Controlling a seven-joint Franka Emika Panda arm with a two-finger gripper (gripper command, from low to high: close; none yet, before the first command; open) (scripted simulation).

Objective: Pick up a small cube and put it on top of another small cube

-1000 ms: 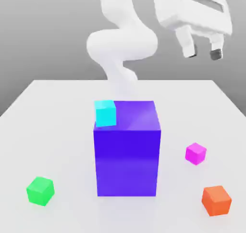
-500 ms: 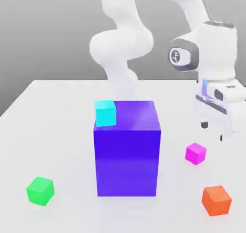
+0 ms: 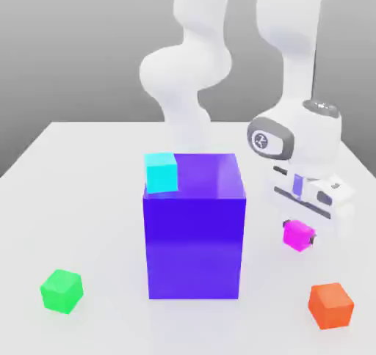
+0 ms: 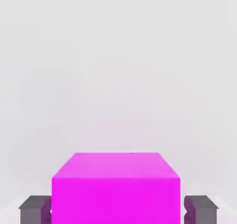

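Note:
The small magenta cube [image 3: 296, 235] rests on the white table to the exterior view's right of the big blue-purple block. My gripper [image 3: 299, 231] has come straight down over it and is open around it, one dark fingertip on each side. In the hand view the magenta cube [image 4: 115, 186] sits between the two grey fingertips [image 4: 34, 209], with my gripper [image 4: 118, 209] not yet closed against its sides. The other small cube, bright green [image 3: 61, 290], lies on the table at the front of the exterior view's left, far from the hand.
A tall blue-purple block [image 3: 194, 229] stands mid-table, with a cyan cube [image 3: 161, 172] on its top left corner. An orange cube [image 3: 330, 305] lies front right, close to the magenta one. The white table [image 3: 88, 163] reaches back to the arm's base.
The hand has dropped from high on the exterior view's right down onto the magenta cube, and its fingers are still open around the cube's sides. No cube has shifted.

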